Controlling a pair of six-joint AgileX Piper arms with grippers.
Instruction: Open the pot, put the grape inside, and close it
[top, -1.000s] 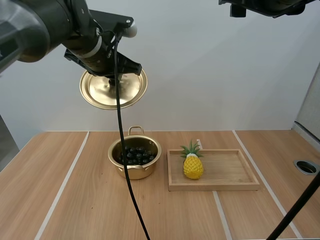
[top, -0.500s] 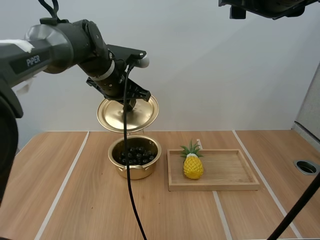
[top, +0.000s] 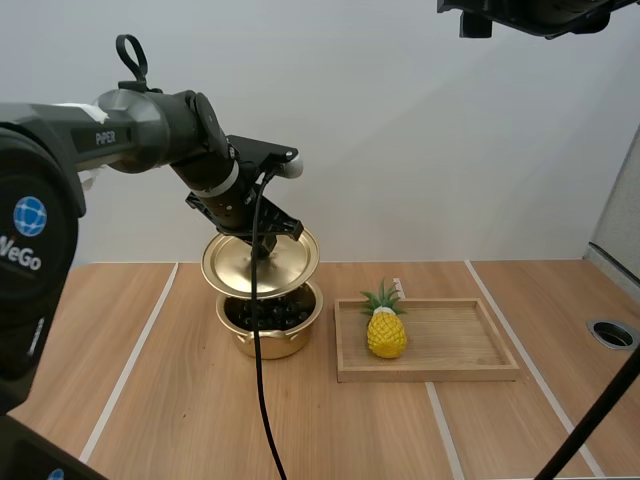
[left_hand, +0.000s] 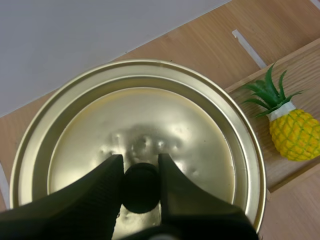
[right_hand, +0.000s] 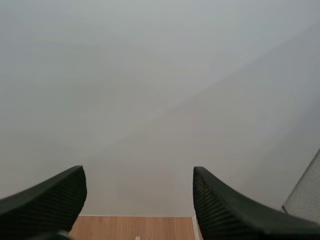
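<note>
A gold pot stands on the table left of the tray, with dark grapes inside it. My left gripper holds the gold lid just above the pot, slightly tilted. In the left wrist view the fingers pinch the lid's black knob over the gold lid. My right gripper is high above the table, open, its fingers spread wide against the wall.
A wooden tray lies right of the pot with a toy pineapple at its left end; the pineapple shows beside the lid too. A round hole sits at the table's right edge.
My left arm has carried the lid down and to the right, from high above the table to just over the pot. The right arm has stayed still.
</note>
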